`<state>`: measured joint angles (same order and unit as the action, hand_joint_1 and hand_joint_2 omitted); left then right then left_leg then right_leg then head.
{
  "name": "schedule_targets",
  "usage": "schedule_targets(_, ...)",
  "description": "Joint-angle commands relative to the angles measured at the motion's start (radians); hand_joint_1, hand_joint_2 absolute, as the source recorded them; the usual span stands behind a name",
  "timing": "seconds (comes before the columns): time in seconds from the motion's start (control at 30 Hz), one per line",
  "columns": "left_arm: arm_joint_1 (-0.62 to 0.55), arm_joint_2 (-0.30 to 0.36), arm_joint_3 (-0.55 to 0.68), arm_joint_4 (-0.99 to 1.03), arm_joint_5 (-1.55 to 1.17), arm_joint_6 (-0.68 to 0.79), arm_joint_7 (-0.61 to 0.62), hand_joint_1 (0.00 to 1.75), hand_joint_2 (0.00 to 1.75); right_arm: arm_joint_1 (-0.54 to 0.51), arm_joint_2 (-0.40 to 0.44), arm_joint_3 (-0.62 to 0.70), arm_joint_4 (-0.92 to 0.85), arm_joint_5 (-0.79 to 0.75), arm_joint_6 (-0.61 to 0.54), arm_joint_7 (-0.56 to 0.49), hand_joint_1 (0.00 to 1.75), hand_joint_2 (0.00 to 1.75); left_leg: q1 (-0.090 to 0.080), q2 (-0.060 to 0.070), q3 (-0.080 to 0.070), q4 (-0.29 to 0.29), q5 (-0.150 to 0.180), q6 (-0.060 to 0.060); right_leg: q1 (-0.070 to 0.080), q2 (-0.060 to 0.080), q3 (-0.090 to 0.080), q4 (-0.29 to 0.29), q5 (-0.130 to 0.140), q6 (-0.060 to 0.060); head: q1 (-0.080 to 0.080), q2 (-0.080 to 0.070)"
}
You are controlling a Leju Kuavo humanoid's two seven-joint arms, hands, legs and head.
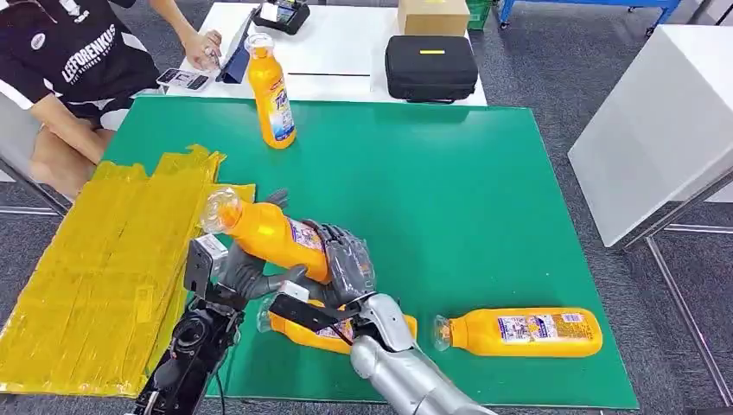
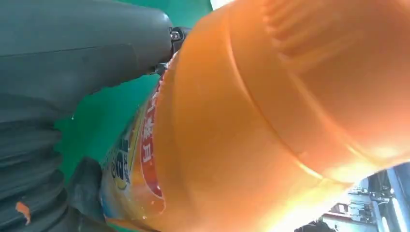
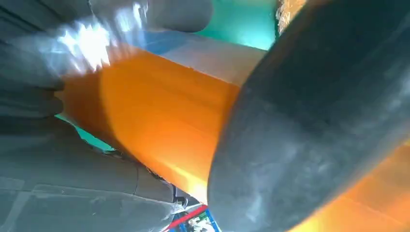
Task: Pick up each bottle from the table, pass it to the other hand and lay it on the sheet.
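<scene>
While both robot hands meet over the near edge of the counter, the scene reads like this:

Held bottle: an orange detergent bottle [image 1: 268,232] tilted above the green mat, its clear cap pointing toward the yellow sheet [image 1: 104,277].
Left robot hand: the left robot hand [image 1: 246,272] cups the bottle from beneath, fingers spread open.
Right robot hand: the right robot hand [image 1: 346,255] wraps the label end; both hands appear to touch it at once, though the wrist views are too close and blurred to show which one carries the weight.
Bottle beneath: a second bottle [image 1: 393,328] lies on the mat under the right arm, mostly hidden.
Bottle at right: a third bottle [image 1: 519,333] lies on its side, well apart from the hands.
Risk: if one hand lets go before the other has a firm hold, the smooth round bottle may slip and drop onto the bottle beneath; a low arm could also nudge that bottle.
Far bottle: one upright bottle [image 1: 270,91] near the mat's far edge.
Surface: a green mat [image 1: 484,190] over the counter, the sheet overlapping its left side.
Room: a white table [image 1: 346,43] beyond with a black case [image 1: 430,67] and a cardboard box [image 1: 432,15]; a seated person [image 1: 78,60] at the far left; grey carpet.
</scene>
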<state>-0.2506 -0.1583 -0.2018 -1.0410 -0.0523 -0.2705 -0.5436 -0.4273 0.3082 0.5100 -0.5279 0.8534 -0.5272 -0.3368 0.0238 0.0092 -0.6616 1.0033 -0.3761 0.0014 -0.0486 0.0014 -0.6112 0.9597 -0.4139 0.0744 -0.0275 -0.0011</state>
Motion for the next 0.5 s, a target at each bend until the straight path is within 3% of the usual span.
schedule_targets(0.03, -0.103, -0.018, 0.037, 0.097, -0.023, -0.006, -0.020, 0.00, 1.75, -0.005, -0.021, -0.026, 0.070, -0.023, -0.067, -0.066, 1.75, 1.75, 0.000, -0.005, 0.007, 0.000, -0.002, 0.001, 0.001, -0.005, 0.009, 0.000, -0.004, -0.006, 0.000, 0.000)
schedule_targets(0.2, -0.101, -0.020, 0.045, 0.097, -0.034, -0.008, -0.023, 0.00, 1.75, -0.006, -0.039, -0.081, 0.016, -0.041, -0.085, -0.097, 1.75, 1.75, 0.000, -0.003, 0.003, 0.000, 0.000, 0.001, 0.001, -0.003, 0.004, 0.000, -0.001, -0.003, 0.000, 0.000)
schedule_targets(0.5, -0.111, -0.030, 0.051, 0.110, -0.014, -0.030, -0.024, 0.00, 1.75, 0.013, -0.024, -0.062, 0.032, -0.019, -0.083, -0.108, 1.75, 1.75, 0.000, -0.003, 0.004, 0.000, -0.001, 0.001, 0.001, -0.003, 0.006, 0.000, -0.002, -0.004, -0.001, 0.000)
